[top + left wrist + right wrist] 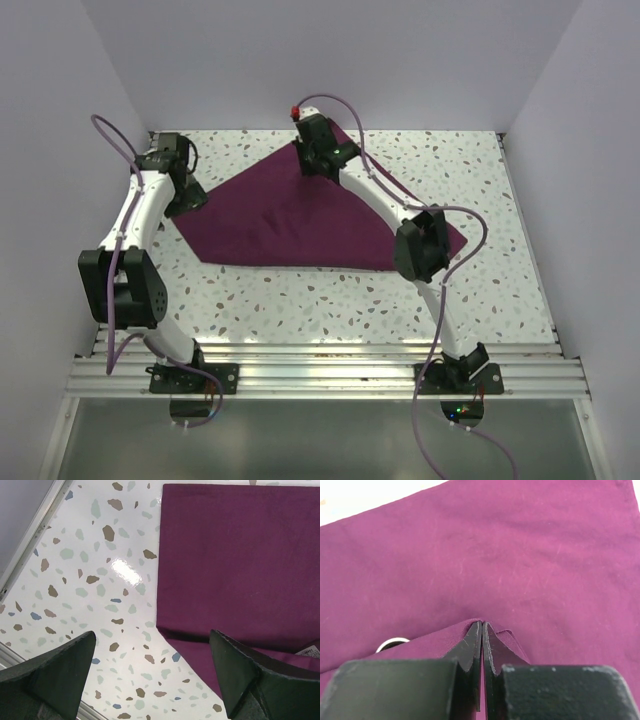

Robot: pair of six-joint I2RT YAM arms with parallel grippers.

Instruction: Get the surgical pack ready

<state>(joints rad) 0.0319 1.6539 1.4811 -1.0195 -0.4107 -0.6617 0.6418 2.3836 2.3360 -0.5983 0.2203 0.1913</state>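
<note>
- Find the surgical pack [300, 225] lying flat across the middle of the counter [300, 310], reaching from the counter's far edge toward its right side; doubled into a rough triangle, one purple layer over another
- See the right gripper [312, 165] at the middle of the counter's far edge, jaws closed tight on the raised edge of the cloth's upper layer, short of the far tip
- See the left gripper [152, 635] near the counter's far-left corner, jaws spread wide and holding nothing, hovering over bare speckled counter just beside the cloth's left edge
- Small pale ring [392, 643] peeking from under the pinched fold, toward the counter's left: too hidden to identify
- Looks like the unfolding step, with the sheet partly opened and far from a compact bundle
- Next move probably calls for keeping the pinched edge well clear of the counter and carrying it toward the counter's near edge, keeping the grip firm so the fabric does not slip out
- Also calls for bringing the open left jaws down onto the cloth's left corner, to pin or take it and stop the whole sheet sliding across the glossy counter
</note>
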